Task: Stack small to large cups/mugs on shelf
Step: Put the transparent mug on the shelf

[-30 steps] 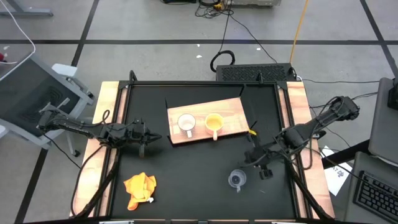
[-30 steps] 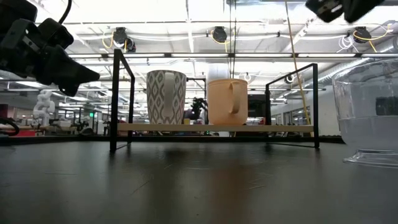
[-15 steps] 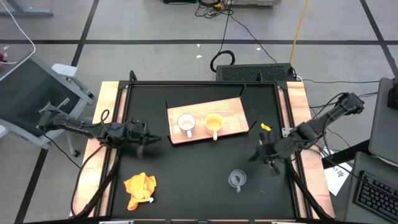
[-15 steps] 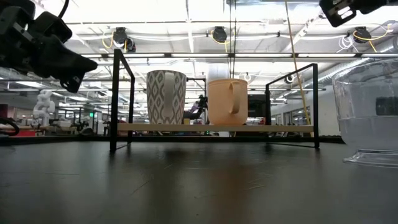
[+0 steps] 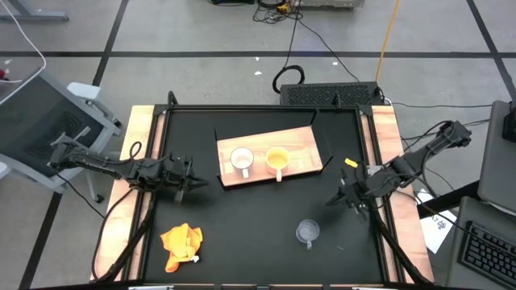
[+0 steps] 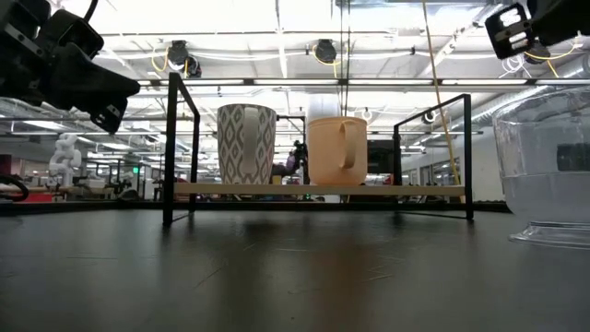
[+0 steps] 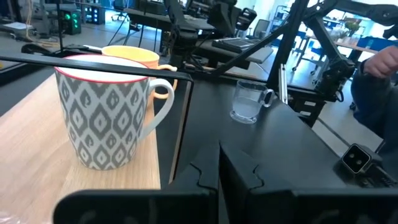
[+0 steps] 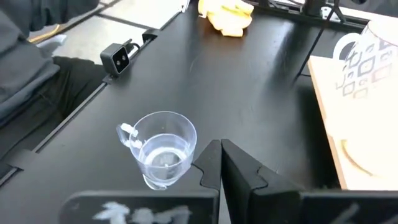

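On the light wooden shelf [image 5: 270, 157] the white patterned cup [image 7: 102, 121] and the yellow-orange cup [image 5: 277, 159] stand upright on their bases, side by side. The clear glass cup [image 8: 160, 149] stands upright on the black tabletop [image 5: 242, 217], nearer the front right. My left gripper [image 7: 219, 149] is shut and hovers left of the shelf, pointing at the white cup. My right gripper [image 8: 221, 146] is shut, with nothing in it. It hangs above the table near the right edge, aimed past the glass cup [image 5: 306, 232].
An orange-yellow cloth [image 5: 181, 244] lies crumpled at the front left. The shelf sits on a black wire frame [image 6: 175, 148] with upright posts at each end. Wooden rails [image 5: 137, 161] run along the table's left and right sides. A person's sleeve [image 7: 379, 81] shows beyond the table.
My right gripper has drawn back from beside the glass cup toward the table's right edge, sinking a little and tipping up nearer to level, still shut. My left gripper has stayed in place and turned its tip slightly upward. The cups have not moved.
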